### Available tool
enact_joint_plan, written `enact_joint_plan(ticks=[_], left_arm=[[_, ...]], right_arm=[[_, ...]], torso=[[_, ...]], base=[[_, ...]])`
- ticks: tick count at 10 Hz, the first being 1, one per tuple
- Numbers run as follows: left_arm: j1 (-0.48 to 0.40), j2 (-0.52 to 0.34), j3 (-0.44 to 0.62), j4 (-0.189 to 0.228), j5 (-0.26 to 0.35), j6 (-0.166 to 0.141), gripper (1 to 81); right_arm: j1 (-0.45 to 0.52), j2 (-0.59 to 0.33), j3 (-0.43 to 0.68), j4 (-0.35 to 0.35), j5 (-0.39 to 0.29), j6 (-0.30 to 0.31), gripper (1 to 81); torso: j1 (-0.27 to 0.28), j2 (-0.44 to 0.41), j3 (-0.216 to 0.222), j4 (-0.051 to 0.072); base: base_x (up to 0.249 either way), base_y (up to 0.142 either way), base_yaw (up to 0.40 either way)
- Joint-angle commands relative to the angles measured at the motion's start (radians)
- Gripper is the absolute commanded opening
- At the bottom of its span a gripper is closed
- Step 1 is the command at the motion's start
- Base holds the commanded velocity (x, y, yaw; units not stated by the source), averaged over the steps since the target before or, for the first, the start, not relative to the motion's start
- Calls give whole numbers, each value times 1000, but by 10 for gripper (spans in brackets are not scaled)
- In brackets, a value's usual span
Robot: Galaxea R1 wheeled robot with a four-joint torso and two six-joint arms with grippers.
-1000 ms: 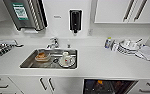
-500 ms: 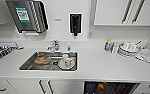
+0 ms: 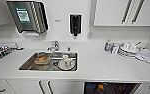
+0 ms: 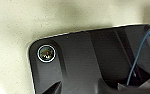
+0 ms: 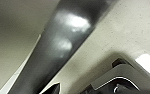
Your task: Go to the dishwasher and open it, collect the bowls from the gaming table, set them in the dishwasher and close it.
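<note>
The dishwasher (image 3: 111, 88) shows at the lower edge of the head view, under the white counter (image 3: 103, 67), right of the sink. Its dark inside with racks is exposed. An orange patch (image 3: 101, 87) sits in there, too blurred to tell if it is one of the bowls. The gaming table is out of view. The left wrist view looks past the robot's dark plate onto a pale speckled surface (image 4: 41, 20). In the right wrist view a pale speckled surface (image 5: 131, 30) lies beside a dark bar.
The steel sink (image 3: 28, 65) holds a white cup on a plate (image 3: 66, 63) and a small container (image 3: 42, 59). A tap (image 3: 53, 46) stands behind it. White dishes (image 3: 128, 48) and a bottle (image 3: 107, 45) are at the counter's right. White wall cabinets (image 3: 116, 12) hang above.
</note>
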Motion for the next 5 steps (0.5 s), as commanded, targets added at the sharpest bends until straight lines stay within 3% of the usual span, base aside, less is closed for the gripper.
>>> enact_joint_plan(ticks=[1, 5], left_arm=[[-29, -19, 0, 1, 37, 2, 811], [-23, -30, 0, 0, 37, -2, 811]], right_arm=[[141, -80, 41, 59, 10, 42, 811], [272, -114, 131, 56, 11, 45, 811]], torso=[[0, 0, 0, 0], [0, 0, 0, 0]], base=[[0, 0, 0], [0, 0, 0]])
